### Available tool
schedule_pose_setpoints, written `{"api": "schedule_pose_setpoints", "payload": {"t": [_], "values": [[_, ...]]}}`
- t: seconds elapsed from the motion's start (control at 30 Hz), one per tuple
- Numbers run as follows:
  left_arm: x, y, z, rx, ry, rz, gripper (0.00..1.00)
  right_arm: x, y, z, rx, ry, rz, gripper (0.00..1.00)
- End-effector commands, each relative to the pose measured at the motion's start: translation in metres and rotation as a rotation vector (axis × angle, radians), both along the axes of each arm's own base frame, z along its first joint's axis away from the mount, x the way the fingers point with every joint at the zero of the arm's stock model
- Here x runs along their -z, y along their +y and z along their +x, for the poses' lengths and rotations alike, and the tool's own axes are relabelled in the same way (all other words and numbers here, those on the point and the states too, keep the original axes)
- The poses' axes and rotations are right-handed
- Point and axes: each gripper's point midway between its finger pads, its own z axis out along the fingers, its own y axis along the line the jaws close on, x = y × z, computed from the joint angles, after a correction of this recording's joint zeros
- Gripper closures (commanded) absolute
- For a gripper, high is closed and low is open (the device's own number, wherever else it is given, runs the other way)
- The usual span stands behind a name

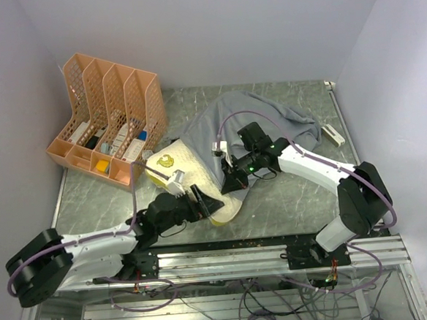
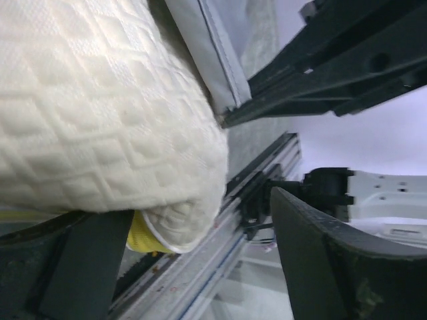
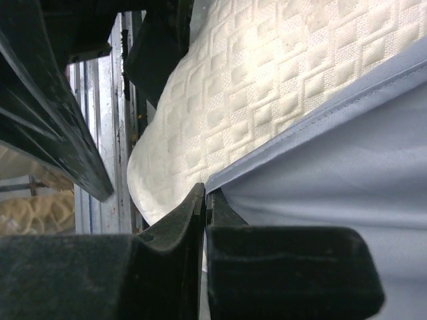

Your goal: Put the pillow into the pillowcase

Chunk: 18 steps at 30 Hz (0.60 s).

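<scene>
Pillow (image 1: 195, 165) and pillowcase (image 1: 269, 116) lie together at the middle of the grey table (image 1: 289, 191). The blue-grey pillowcase is the larger spread: it lies wrinkled from the centre out toward 1 o'clock, and its open hem is drawn across the pillow's far part. The cream quilted pillow lies slantwise, with its far end under the cloth and its near end sticking out toward 7 o'clock, close to the metal rail (image 1: 227, 256) at the table's near edge. How far it reaches inside the case is hidden, perhaps about halfway. An orange file rack (image 1: 107, 101) stands at 10 o'clock, close beside the cloth. The right gripper (image 3: 205, 203) is at the hem just at 3 o'clock of the bare part of the pillow. Its jaws are pressed together, with the pillowcase's stitched edge pinched between them. The left gripper (image 1: 207, 201) sits at the pillow's near end with its jaws spread wide. One finger lies under the pillow's rounded corner and the other stands clear of it. A yellow side edge (image 2: 143, 237) shows beneath that corner. A small yellow-green logo (image 1: 167, 161) marks the pillow's corner at 9 o'clock.
</scene>
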Motion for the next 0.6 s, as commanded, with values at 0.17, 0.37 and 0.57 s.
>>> {"api": "schedule_pose_setpoints", "payload": {"t": [0.17,0.37,0.57], "values": [[-0.035,0.022,0.001,-0.091,-0.080,-0.151,0.03,-0.021,-0.001,-0.002,-0.032,-0.031,0.059,1.00],[-0.051,0.022,0.001,-0.083,-0.102,-0.144,0.05,-0.029,-0.004,-0.001,-0.027,-0.049,0.076,1.00],[-0.058,0.013,0.000,-0.045,-0.097,-0.120,0.05,-0.039,-0.006,0.000,-0.027,-0.063,0.111,0.98]]}}
